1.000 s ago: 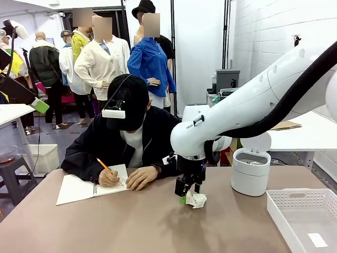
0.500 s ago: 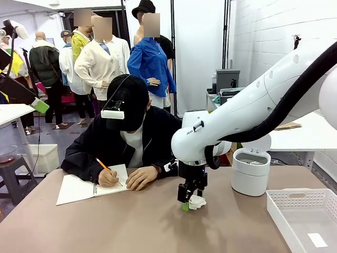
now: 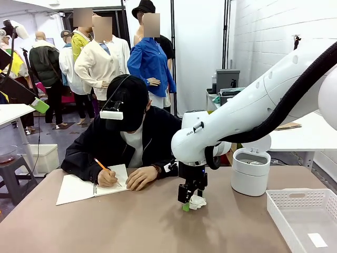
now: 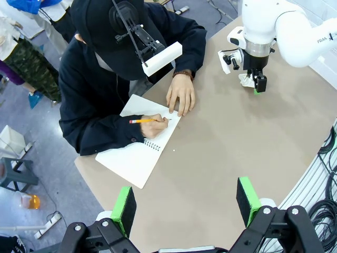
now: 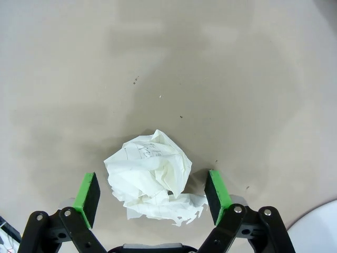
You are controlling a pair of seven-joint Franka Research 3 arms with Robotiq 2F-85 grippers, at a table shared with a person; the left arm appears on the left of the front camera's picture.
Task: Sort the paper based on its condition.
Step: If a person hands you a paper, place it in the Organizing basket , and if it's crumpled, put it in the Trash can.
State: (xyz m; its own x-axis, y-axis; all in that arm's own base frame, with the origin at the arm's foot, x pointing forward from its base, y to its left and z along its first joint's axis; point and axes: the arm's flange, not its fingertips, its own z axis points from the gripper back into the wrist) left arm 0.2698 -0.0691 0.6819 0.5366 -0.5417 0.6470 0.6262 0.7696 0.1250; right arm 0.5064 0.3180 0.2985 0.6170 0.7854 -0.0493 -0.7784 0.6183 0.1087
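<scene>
The paper lies crumpled on the table, near the white bin and to its left as I see it from the front. My right gripper is down around the wad, its green pads spread wide on either side and not pinching it. My left gripper hangs high, well apart from the bin, fingers spread with nothing between them.

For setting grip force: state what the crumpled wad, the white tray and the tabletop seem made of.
The wad: thin matte white paper, by its sharp creases, ragged edge and faint handwriting. The tray: probably moulded plastic, smooth white, with slotted walls. The tabletop: matte grey-brown, perhaps laminate; no grain shows.
</scene>
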